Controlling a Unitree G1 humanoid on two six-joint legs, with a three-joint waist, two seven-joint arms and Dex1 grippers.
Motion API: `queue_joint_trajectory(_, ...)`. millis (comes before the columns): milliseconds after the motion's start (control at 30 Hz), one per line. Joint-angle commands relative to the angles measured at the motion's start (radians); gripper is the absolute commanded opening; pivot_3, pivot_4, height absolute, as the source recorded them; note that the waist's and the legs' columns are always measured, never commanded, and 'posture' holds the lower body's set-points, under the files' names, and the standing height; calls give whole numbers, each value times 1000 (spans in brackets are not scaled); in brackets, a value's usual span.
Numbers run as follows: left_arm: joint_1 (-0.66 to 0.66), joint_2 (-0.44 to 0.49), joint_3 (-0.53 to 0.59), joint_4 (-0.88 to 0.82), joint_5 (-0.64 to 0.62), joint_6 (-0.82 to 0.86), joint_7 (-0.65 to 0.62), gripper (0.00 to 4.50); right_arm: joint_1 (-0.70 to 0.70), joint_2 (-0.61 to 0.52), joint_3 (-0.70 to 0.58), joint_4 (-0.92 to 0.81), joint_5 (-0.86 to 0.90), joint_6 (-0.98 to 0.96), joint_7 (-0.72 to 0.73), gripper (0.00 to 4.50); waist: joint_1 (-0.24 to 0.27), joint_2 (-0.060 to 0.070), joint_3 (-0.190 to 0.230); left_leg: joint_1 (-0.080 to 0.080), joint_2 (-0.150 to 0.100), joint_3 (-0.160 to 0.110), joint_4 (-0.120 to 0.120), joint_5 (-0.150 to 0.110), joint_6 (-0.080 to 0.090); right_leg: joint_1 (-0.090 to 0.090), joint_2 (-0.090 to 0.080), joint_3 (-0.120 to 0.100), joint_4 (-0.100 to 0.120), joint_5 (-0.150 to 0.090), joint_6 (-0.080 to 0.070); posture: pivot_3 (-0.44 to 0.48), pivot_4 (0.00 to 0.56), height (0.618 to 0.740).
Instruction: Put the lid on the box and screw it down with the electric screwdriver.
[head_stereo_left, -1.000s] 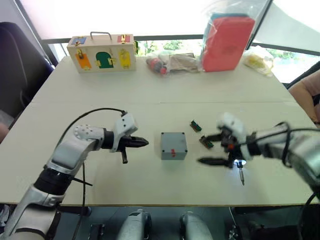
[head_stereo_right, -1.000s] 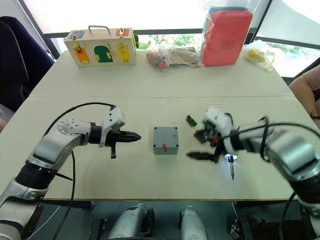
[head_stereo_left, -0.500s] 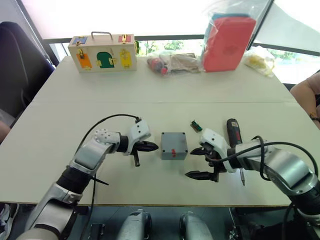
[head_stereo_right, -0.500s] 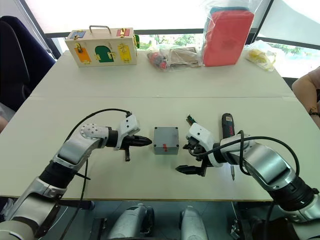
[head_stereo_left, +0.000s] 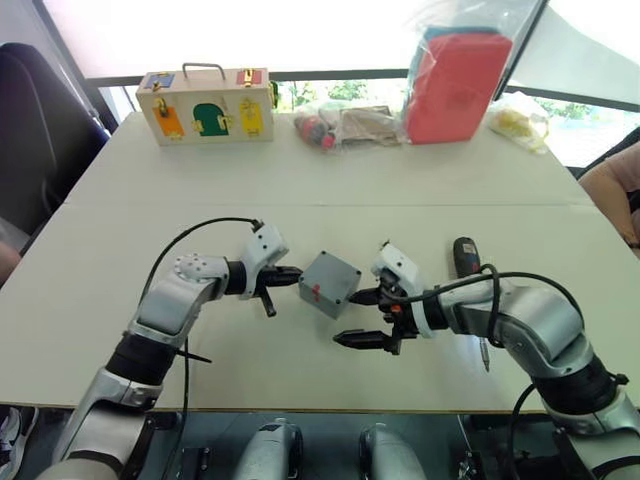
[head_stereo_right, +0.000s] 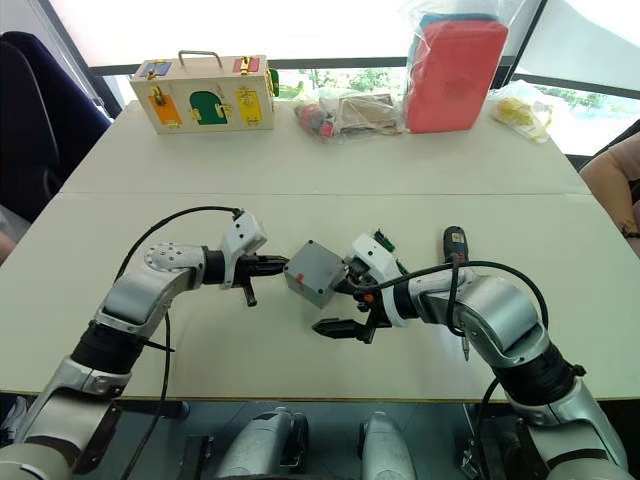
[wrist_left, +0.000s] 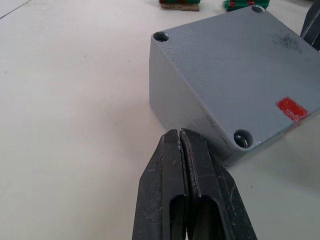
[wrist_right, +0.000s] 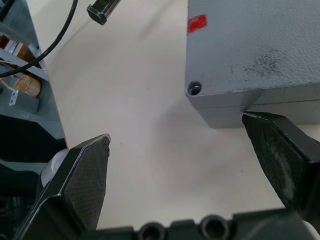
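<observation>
Grey box (head_stereo_left: 329, 284), lid (wrist_left: 240, 65) on, sits mid-table between 2 grippers. Left gripper (head_stereo_left: 292, 274): fingers pressed together, empty. Right gripper (head_stereo_left: 362, 318): spread wide, 1 fingertip (wrist_right: 280, 150) touching the box's side.

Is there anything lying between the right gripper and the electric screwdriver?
Green terminal blocks do. The electric screwdriver lies on bare table beneath the right arm, while the open right gripper sits at the box, one fingertip against its side.
</observation>
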Motion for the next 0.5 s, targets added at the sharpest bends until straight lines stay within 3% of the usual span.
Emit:
queue_joint_trajectory(33,13,58,23,-69,-16,12,-36,0,0,-108,-18,-30,-57,-89,40,4494,0,0,0,0,0,0,0,0,0,0,0,0,0,0,0,0,150,740)
queue_joint_trajectory(267,84,127,4,-203,-85,44,-141,0,-46,-112,52,194,-211,-311,86,4494,-3,0,0,0,0,0,0,0,0,0,0,0,0,0,0,0,150,740)
queue_joint_trajectory(500,81,94,-32,-168,-24,18,-80,0,-81,-52,116,279,-281,-429,169,4494,0,0,0,0,0,1,0,0,0,0,2,-1,0,0,0,0,150,740)
